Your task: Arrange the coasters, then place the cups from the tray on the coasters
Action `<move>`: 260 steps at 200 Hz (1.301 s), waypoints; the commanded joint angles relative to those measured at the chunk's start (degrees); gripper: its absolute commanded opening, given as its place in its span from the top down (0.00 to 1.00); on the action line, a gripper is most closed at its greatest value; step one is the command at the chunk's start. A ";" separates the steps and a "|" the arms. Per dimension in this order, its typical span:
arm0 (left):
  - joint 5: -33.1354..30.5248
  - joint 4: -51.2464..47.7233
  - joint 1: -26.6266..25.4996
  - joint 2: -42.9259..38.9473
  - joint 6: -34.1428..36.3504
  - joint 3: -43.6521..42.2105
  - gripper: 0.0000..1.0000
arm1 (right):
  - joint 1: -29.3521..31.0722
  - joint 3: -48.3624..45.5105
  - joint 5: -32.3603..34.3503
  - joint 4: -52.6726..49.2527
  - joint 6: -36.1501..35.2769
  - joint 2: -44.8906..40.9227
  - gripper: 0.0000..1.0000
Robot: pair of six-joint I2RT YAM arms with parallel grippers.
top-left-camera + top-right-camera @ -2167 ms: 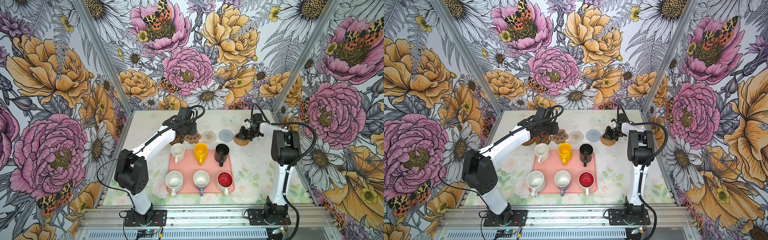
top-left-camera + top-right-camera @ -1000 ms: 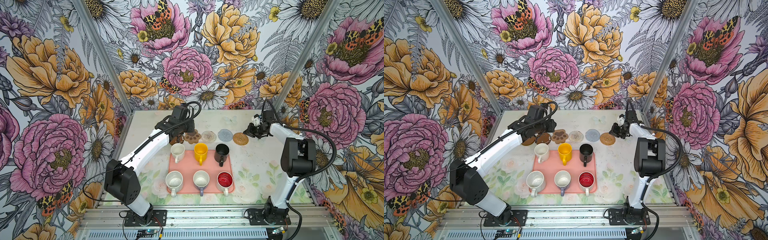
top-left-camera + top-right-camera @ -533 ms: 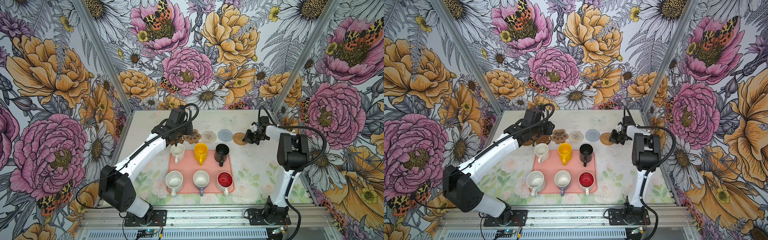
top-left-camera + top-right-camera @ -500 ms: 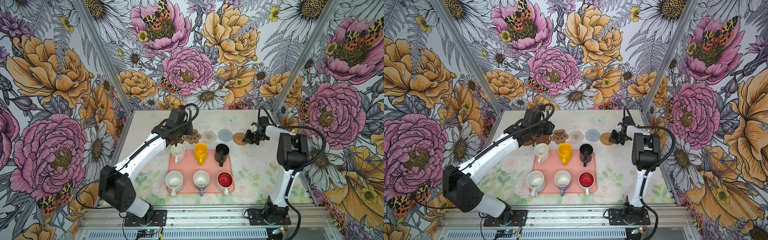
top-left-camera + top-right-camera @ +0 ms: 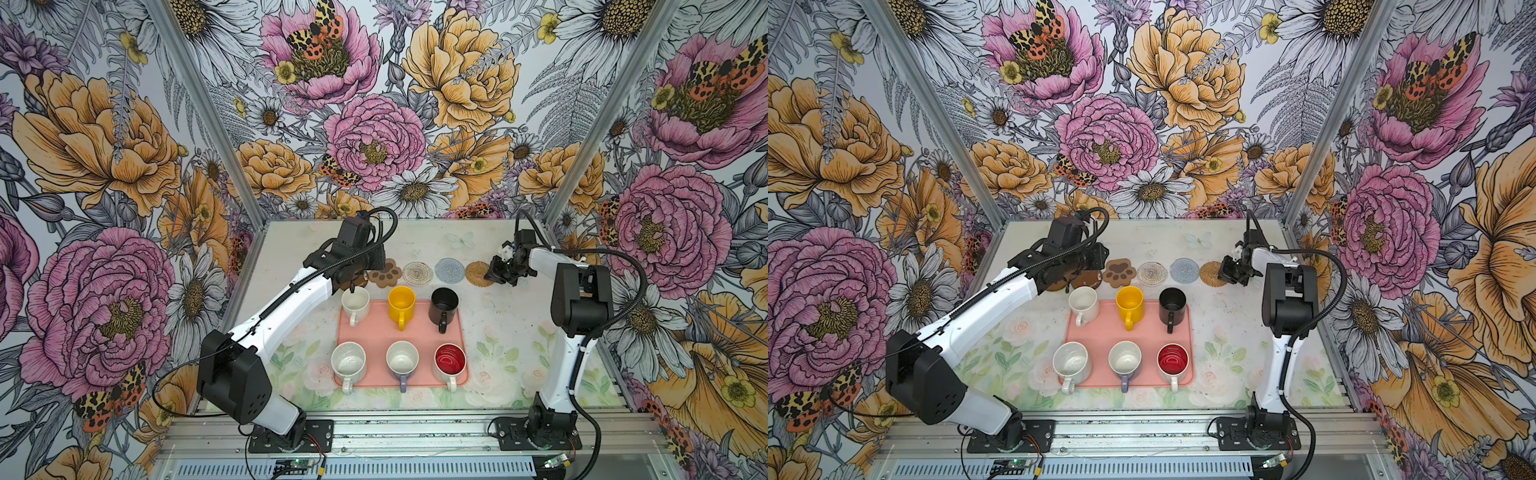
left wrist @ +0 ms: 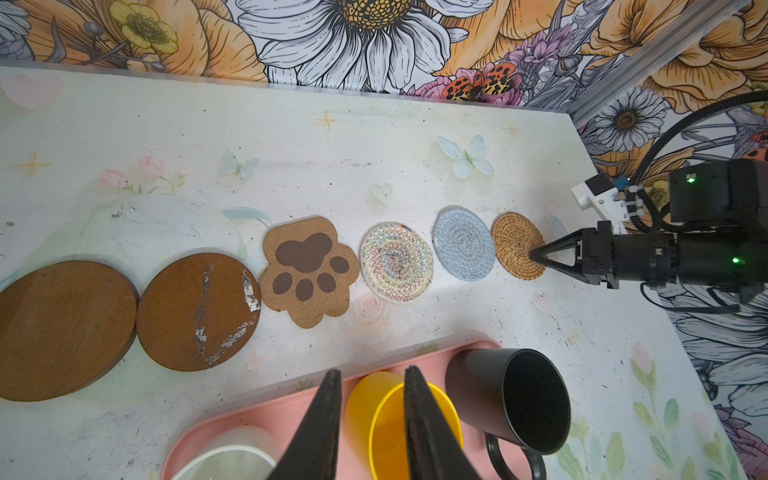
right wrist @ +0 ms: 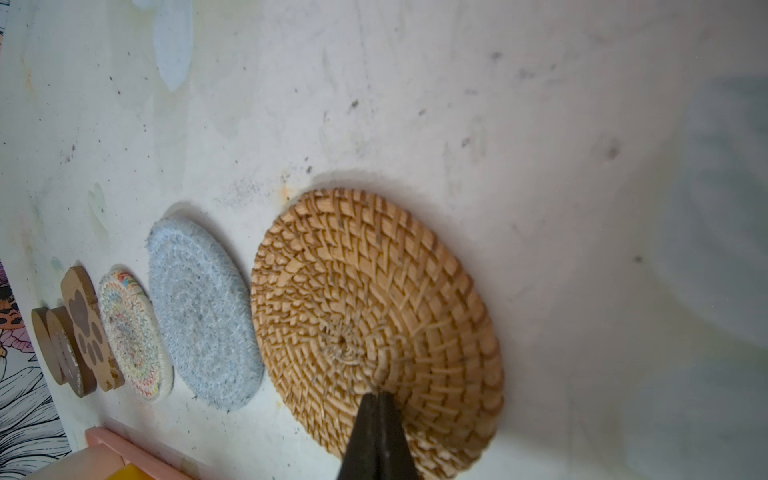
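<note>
The right gripper [image 7: 376,399] has its 2 fingers pressed tight together, with nothing between them. The tips touch the top of the round tan rattan coaster [image 7: 374,316], close to its middle.

Going away from those tips, the coasters lie flat in 1 row on the pale table [image 6: 374,145]. The round pale blue woven coaster [image 7: 199,316] is just beside the rattan one. After it come the round multicoloured woven coaster with a zigzag pattern [image 6: 397,262] and the tan paw-shaped cork coaster [image 6: 309,270]. Then come the scratched dark brown round coaster [image 6: 195,311] and the plain dark brown round coaster [image 6: 62,328], farthest from the tips.

The left gripper [image 6: 372,372] is open just a little and holds nothing. It hangs over the edge of the big flat salmon-pink tray [image 5: 376,332] that lies nearest the coasters.

All 6 mugs stand on the tray. The plain white mug [image 5: 355,300] is closest to the left fingers, with the yellow mug [image 5: 402,300] next to it and the black mug [image 5: 444,303] after that. The speckled white mug [image 5: 348,361], the lavender mug [image 5: 402,359] and the white mug with a red inside [image 5: 450,358] stand in the row farther from those fingers.
</note>
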 commanded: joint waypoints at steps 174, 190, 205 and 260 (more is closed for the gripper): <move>-1.44 1.60 0.07 -4.44 -0.56 -2.45 0.71 | 2.28 -1.43 1.27 -0.93 0.38 -3.40 1.00; -1.60 1.70 0.09 -4.88 -0.64 -2.54 0.71 | 2.27 -0.46 0.81 -0.98 0.92 -4.36 0.99; -1.63 1.79 0.13 -5.32 -0.69 -2.67 0.71 | 2.28 0.79 -0.08 -0.94 1.32 -5.33 0.93; -2.68 3.58 -0.10 -9.19 -2.78 -4.99 0.70 | 2.74 2.75 -1.98 -0.85 1.82 -13.10 0.83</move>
